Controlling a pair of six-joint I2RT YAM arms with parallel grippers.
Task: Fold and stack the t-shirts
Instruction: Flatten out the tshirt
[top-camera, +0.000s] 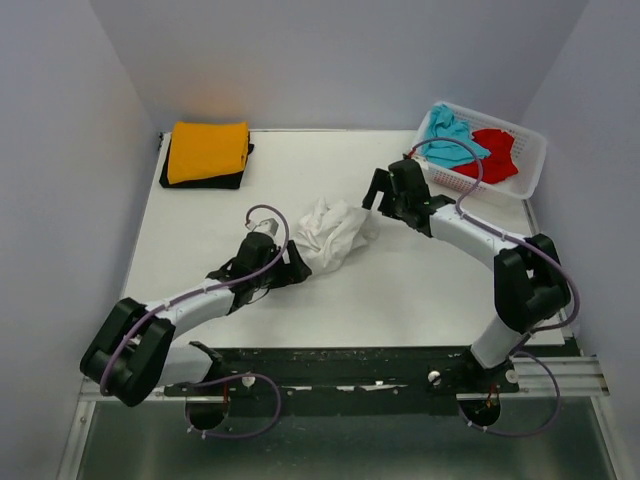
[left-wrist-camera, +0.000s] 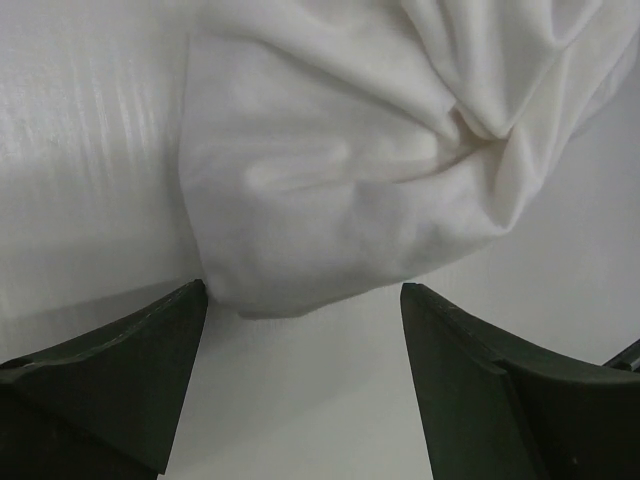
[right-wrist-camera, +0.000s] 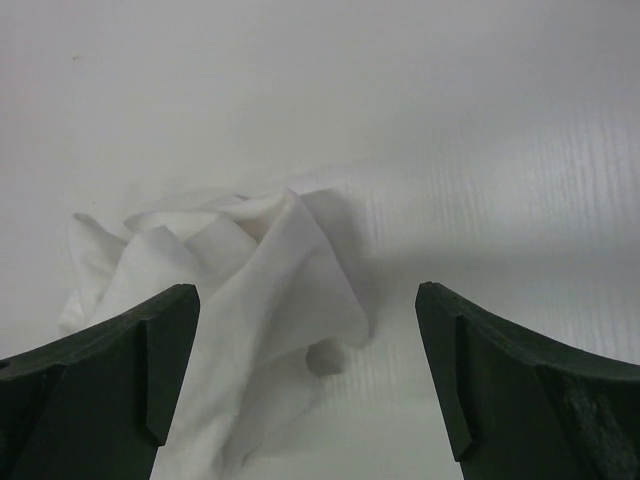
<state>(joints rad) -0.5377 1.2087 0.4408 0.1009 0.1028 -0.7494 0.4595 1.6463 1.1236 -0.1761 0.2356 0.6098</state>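
A crumpled white t-shirt (top-camera: 330, 232) (left-wrist-camera: 340, 170) (right-wrist-camera: 230, 270) lies in a heap mid-table. My left gripper (top-camera: 300, 268) (left-wrist-camera: 304, 290) is low at the heap's near-left edge, jaws open, and the cloth's lower fold sits just at its fingertips. My right gripper (top-camera: 376, 200) (right-wrist-camera: 306, 290) is at the heap's far-right side, jaws wide open over the cloth's edge and holding nothing. An orange-yellow t-shirt (top-camera: 207, 150) lies folded on a folded black t-shirt (top-camera: 205, 181) at the back left. A turquoise t-shirt (top-camera: 450, 140) and a red t-shirt (top-camera: 495, 155) lie bunched in the basket.
The white lattice basket (top-camera: 522, 131) stands at the table's back right corner, close behind the right arm's wrist. Grey walls enclose the white table (top-camera: 400, 290) on three sides. Both arm bases sit on the black rail at the near edge.
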